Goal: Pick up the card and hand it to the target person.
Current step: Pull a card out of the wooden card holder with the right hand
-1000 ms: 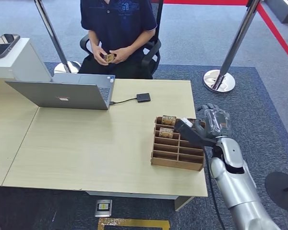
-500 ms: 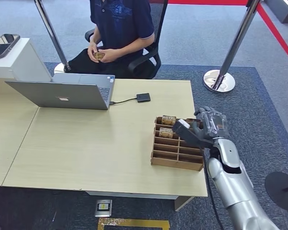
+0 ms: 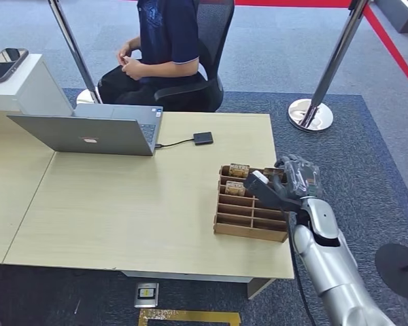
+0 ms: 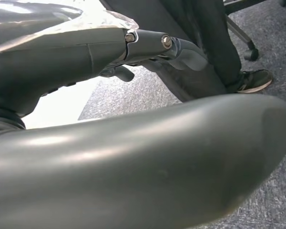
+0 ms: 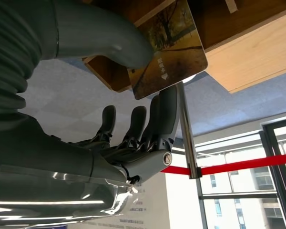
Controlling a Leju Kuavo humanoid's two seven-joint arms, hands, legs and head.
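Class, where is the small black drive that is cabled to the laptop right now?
In the head view, the black drive lies flat on the table, right of the laptop and beyond the wooden card rack.

One laptop (image 3: 92, 132), two stanchions (image 3: 325, 75), one wooden organizer (image 3: 251, 207), one person (image 3: 163, 51)

A light wooden table (image 3: 130, 204) is seen standing on grey carpet. An open grey laptop (image 3: 86, 130) is set near its far left edge, and a small black device (image 3: 203, 138), joined to it by a cable, is laid beside it. A brown slotted card rack (image 3: 248, 207) is placed at the right end.
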